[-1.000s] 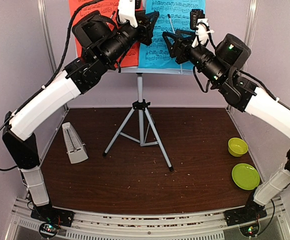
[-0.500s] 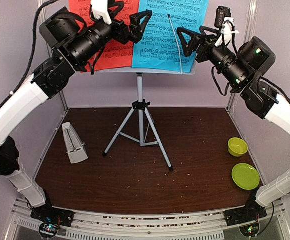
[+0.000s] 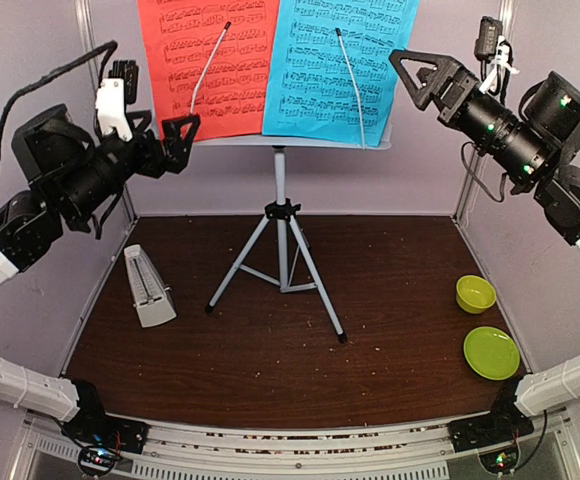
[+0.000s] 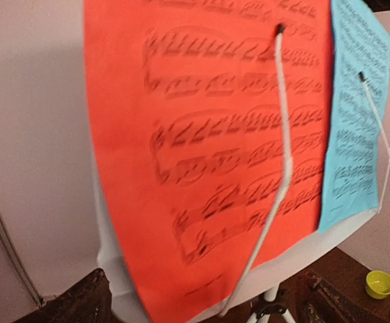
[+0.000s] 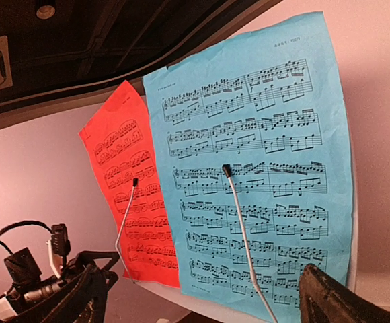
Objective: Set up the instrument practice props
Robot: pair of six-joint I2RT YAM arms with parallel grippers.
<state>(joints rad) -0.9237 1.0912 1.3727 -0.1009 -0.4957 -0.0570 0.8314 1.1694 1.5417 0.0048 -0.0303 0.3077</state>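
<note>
Left end effector (image 3: 173,138) at the left of the frame, jaws spread wide, gripping nothing, just off the edge of the red sheet-music page (image 3: 210,60); likely kept clear so as not to disturb it. Lower left, on the brown counter (image 3: 390,300), the pale-grey metronome (image 3: 150,285), upright, well apart from the stand. Red page at upper centre, bottom edge on the ledge of the pale-blue stand desk (image 3: 300,143), pinned flat by a white wire arm (image 3: 207,75) against slipping. Beneath, the silver tripod (image 3: 282,250), legs splayed for steadiness. Blue page (image 3: 340,60) just beside the red, held likewise under a second wire arm (image 3: 350,85). Right end effector (image 3: 430,78) at upper right, also wide and empty, near the blue page yet apart. Lime-green bowl (image 3: 475,293) and plate (image 3: 491,352) lower right, out of the way. Setup seemingly not yet complete.
</note>
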